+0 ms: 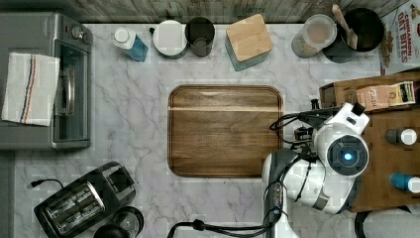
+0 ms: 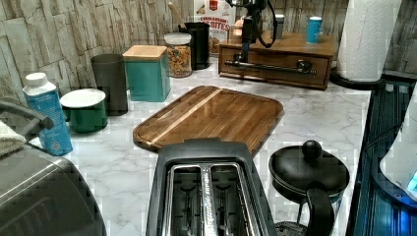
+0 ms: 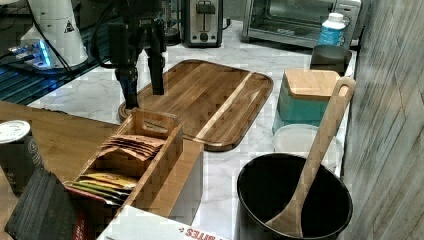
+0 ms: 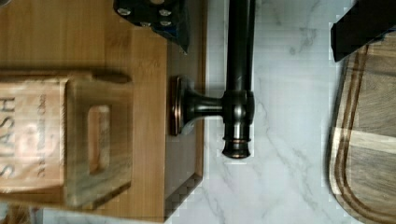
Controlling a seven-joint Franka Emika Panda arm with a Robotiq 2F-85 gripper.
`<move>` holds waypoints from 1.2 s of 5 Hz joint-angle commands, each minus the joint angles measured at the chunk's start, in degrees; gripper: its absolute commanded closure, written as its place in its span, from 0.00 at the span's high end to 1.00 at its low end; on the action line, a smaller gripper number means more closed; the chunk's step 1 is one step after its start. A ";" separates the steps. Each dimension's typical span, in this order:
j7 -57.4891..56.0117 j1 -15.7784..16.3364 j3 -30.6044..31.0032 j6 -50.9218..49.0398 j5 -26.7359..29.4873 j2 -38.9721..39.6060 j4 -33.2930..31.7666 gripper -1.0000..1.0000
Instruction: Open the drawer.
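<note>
The drawer (image 2: 275,73) is the brown wooden front of a low box at the back of the left view, and it looks flush with the box. A long black bar handle (image 2: 270,67) runs across it. My gripper (image 2: 244,53) hangs straight down over the handle's end at the left view's left. In the wrist view the handle (image 4: 239,70) and its post lie between my spread fingers (image 4: 156,16). The right view shows my gripper (image 3: 142,85) open, fingertips still high above the table, nothing clamped.
The wooden cutting board (image 1: 225,131) lies just in front of the drawer. A tea-bag holder (image 3: 135,155) and cans (image 2: 313,29) stand on the box top. Canisters (image 1: 249,40) line the back wall. A toaster (image 1: 81,201), kettle (image 2: 309,172) and oven (image 1: 47,82) stand further off.
</note>
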 commanded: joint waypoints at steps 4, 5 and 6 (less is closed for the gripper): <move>-18.28 -6.12 3.18 4.50 17.81 8.58 -0.58 1.00; -19.58 -7.26 5.13 -18.17 19.28 10.06 8.58 1.00; -23.70 -7.65 8.01 -18.20 25.25 10.75 6.66 1.00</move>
